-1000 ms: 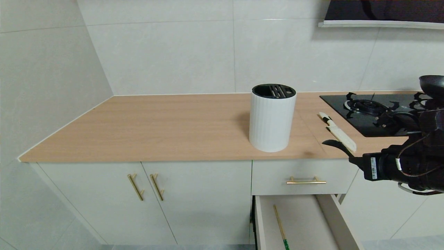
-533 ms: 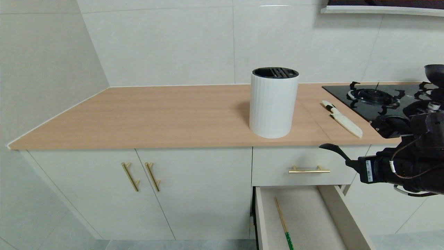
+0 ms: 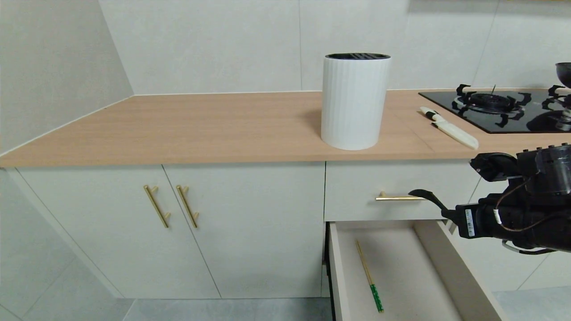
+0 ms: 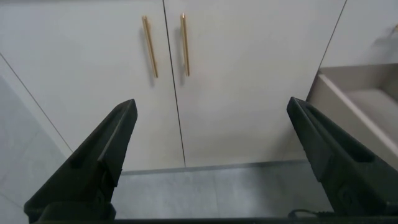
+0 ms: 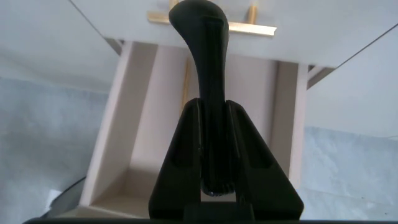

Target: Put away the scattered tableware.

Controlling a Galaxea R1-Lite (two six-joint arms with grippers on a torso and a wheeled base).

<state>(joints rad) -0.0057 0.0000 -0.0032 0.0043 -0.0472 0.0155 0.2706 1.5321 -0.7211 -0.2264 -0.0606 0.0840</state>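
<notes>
My right gripper (image 3: 451, 216) is shut on a black spoon-like utensil (image 3: 426, 195) that sticks out level with the closed upper drawer's gold handle (image 3: 395, 197), above the open lower drawer (image 3: 334, 267). In the right wrist view the right gripper (image 5: 211, 111) clamps the black utensil (image 5: 205, 56) over the open drawer (image 5: 112, 143), where a chopstick (image 5: 185, 81) lies. That wooden chopstick (image 3: 369, 276) has a green tip. A white-bladed knife (image 3: 448, 129) lies on the counter beside a white ribbed knife holder (image 3: 354, 102). My left gripper (image 4: 211, 109) stands open, low before the cabinet doors.
A black gas hob (image 3: 495, 109) sits at the counter's right end. Two cabinet doors with gold handles (image 3: 171, 211) lie left of the drawers. The wooden counter (image 3: 200, 125) stretches left to the tiled corner wall.
The head camera has dropped, so the whole picture shifted. My right gripper with the black utensil has stayed about where it was.
</notes>
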